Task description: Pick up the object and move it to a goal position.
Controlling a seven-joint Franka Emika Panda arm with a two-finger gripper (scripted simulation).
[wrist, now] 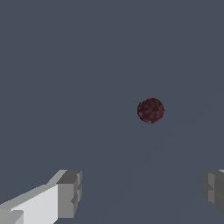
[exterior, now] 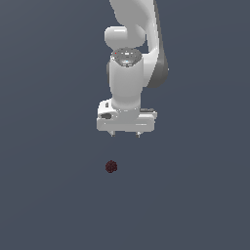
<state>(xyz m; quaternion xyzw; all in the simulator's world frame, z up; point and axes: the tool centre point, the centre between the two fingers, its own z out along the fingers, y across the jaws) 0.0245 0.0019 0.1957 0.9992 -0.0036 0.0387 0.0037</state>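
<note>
On bare grey ground, ball apart from open jaws

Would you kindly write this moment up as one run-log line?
phase: approach | gripper: open, empty, above surface | ball: dark red, ungrasped, apart from fingers | goal: not visible

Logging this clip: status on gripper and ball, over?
Gripper open, empty, apart from ball. Dark red ball alone on the grey surface, not between the fingers. Nothing in the way.
</note>
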